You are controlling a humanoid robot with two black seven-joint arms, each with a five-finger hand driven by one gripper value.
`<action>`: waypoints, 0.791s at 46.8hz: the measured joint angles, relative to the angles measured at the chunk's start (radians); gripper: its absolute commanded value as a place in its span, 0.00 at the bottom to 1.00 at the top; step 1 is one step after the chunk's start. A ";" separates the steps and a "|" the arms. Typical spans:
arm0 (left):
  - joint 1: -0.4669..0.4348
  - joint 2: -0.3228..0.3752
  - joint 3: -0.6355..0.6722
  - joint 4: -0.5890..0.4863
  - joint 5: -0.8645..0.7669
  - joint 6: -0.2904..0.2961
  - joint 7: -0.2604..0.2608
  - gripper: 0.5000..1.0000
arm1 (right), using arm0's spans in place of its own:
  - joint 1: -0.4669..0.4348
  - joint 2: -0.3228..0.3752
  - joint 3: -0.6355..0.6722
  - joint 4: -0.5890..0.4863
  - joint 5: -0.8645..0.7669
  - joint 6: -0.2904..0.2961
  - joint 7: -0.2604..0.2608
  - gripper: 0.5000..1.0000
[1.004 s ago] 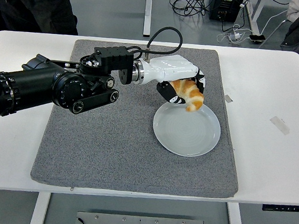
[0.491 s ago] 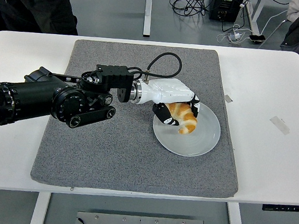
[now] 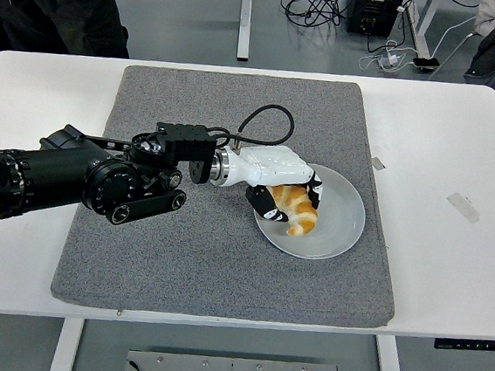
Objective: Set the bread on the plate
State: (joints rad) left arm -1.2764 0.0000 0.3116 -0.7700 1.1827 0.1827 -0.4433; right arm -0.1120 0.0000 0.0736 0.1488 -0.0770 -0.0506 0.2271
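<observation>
Centrally, left hand (image 3: 276, 181) with fingers (image 3: 267, 207) curled around the bread (image 3: 295, 208), which is low over or touching the left part of the plate (image 3: 342, 219). Plate rests on a grey mat (image 3: 180, 249) covering the white tabletop (image 3: 451, 258).

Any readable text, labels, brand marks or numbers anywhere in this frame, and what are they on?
None can be read.
The tape strips on the white table are blank.
The left hand, the bread, the plate and the grey mat show no print.
The dark strip on the table's near edge has marks too small to read.
</observation>
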 measured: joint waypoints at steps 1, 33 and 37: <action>0.000 0.000 0.000 0.000 0.000 0.001 0.000 0.00 | 0.000 0.000 0.000 0.000 0.000 0.000 0.000 1.00; 0.003 0.000 0.000 0.000 -0.006 0.000 0.011 0.88 | 0.000 0.000 0.000 0.000 0.000 0.000 0.000 1.00; 0.003 0.000 0.000 0.000 -0.009 0.000 0.012 0.91 | 0.000 0.000 0.000 0.000 0.000 0.000 0.000 1.00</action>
State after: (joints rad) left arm -1.2732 0.0000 0.3114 -0.7701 1.1736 0.1826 -0.4314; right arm -0.1120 0.0000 0.0736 0.1488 -0.0772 -0.0508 0.2267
